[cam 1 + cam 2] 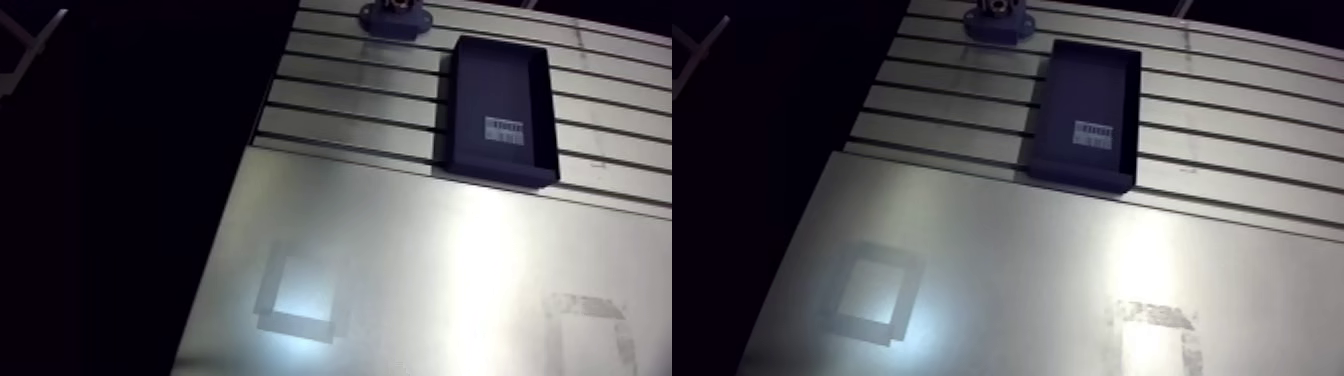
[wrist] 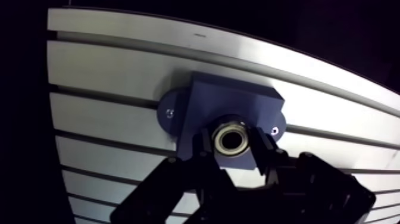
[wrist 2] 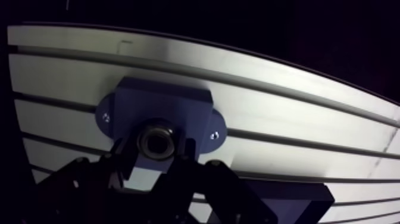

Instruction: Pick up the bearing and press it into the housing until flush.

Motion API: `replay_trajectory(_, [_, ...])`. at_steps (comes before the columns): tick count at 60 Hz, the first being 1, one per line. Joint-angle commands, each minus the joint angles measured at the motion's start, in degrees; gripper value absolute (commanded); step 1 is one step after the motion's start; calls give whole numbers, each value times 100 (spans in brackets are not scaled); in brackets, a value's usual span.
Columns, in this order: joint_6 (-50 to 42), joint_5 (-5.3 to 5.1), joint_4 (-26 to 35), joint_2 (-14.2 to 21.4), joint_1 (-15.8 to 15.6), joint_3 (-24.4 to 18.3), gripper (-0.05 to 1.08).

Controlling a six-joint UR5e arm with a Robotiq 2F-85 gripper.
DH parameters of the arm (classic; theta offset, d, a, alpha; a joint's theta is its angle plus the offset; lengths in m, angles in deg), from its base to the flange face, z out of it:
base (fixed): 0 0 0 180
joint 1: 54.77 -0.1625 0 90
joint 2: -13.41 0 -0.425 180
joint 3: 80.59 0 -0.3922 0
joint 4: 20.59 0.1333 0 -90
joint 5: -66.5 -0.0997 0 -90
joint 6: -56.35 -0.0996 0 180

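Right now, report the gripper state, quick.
Gripper: jaws shut on the silver ring-shaped metal bearing, held at the dark blue housing block.

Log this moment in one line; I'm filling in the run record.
fingers: shut on bearing | bearing: at housing bore | flush: cannot tell | black tray: on table, apart from housing

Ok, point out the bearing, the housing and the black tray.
bearing (image 2: 220, 139): wrist view, its metal ring face.
housing (image 2: 233, 96): wrist view, blue block's top face.
black tray (image 1: 495, 85): arm view, bare inner floor.
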Motion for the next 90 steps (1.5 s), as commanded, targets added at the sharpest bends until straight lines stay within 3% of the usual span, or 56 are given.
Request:
replay_trajectory(1, [11, -9, -1, 1, 7, -3, 60])
replay_trajectory(22, [4, -9, -1, 1, 7, -3, 57])
replay_trajectory(23, [17, -16, -1, 1, 7, -3, 42])
replay_trajectory(24, [17, -16, -1, 1, 7, -3, 42])
replay_trajectory(25, [34, -10, 7, 8, 7, -3, 7])
replay_trajectory(29, [45, -17, 7, 9, -2, 6, 1])
replay_trajectory(65, [46, -68, 17, 36, 24, 16, 0])
replay_trajectory(84, [11, -79, 194, 293, 24, -89, 1])
replay_trajectory(87, [-5, -80, 266, 324, 24, -108, 6])
replay_trajectory(88, [-21, -87, 308, 326, 24, -116, 17])
replay_trajectory(89, [-21, -87, 308, 326, 24, -116, 17])
replay_trajectory(90, [-24, -95, 337, 326, 32, -132, 26])
